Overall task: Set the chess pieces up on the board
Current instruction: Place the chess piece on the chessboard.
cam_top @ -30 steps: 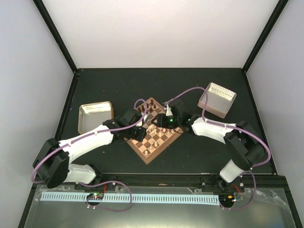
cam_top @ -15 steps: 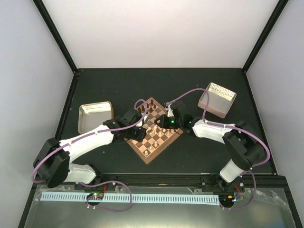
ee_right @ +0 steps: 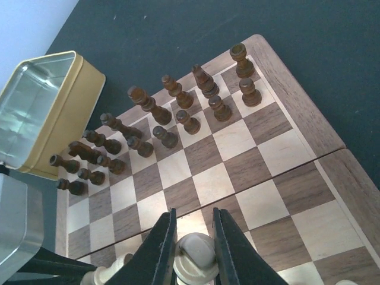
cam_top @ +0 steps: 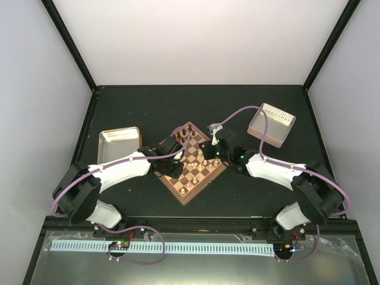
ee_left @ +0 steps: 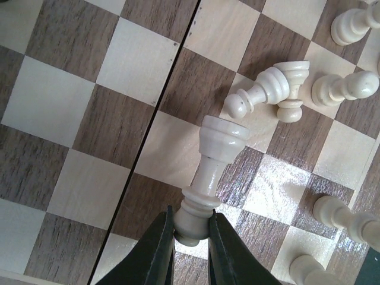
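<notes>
On the dark table (cam_top: pixel 148 107), found the board (cam_top: pixel 185 199) set corner-on, between the tray (cam_top: pixel 119 145) to the left and the bin (cam_top: pixel 270 133) at the far right, apart from both. Saw both arms reaching in over it, one from each side.

Noted the left gripper (ee_left: pixel 191 222) narrowed onto the head of a tall pale piece (ee_left: pixel 217 148), with fingers (ee_left: pixel 160 249) pressed on both sides of the head and the flared base pointing away from them, over a light square just beside the board's centre seam. Could not tell whether that base touched the wood. Just beyond it, spotted a toppled piece (ee_left: pixel 255 98) lying on its side, touching one of the other pale pieces (ee_left: pixel 344 88) scattered toward the right of that view.

Found the right gripper (ee_right: pixel 193 221) likewise closed in, clamping a round-topped pale piece (ee_right: pixel 195 256) between its two fingers above the near half of the board. Beyond it, made out two rows of dark pieces (ee_right: pixel 178 119) along the board's far edge, the end of the rows near the tray. Could not tell from the wrist view whether the clamped piece rested on a square.
</notes>
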Robot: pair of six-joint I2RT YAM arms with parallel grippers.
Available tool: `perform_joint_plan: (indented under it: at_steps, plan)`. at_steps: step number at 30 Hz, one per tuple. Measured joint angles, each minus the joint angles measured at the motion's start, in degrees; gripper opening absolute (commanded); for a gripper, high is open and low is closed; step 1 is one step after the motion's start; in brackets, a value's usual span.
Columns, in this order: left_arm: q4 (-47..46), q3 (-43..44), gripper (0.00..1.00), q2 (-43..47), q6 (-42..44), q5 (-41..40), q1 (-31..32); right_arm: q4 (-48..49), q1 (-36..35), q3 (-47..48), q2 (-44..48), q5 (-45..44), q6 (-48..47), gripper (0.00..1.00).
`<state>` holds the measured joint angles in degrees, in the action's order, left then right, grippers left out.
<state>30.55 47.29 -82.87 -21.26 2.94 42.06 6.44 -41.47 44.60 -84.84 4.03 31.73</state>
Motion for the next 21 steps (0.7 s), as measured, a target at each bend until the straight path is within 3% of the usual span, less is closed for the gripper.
perform_joint_plan:
  at_steps: [7,15,21]
  plan:
    - [0.20,0.35,0.02,-0.28,-0.28,-0.63,0.00,0.48,-0.35,0.17,-2.86,-1.14,-2.34,0.13]
    - [0.26,0.35,0.01,-0.28,-0.39,-1.03,0.00,-0.35,-0.35,1.97,-5.95,-1.33,-2.34,0.34]
    - [0.26,0.35,0.02,0.04,-0.37,-1.05,0.00,-2.05,-0.35,3.08,-6.25,-2.10,-1.88,0.36]
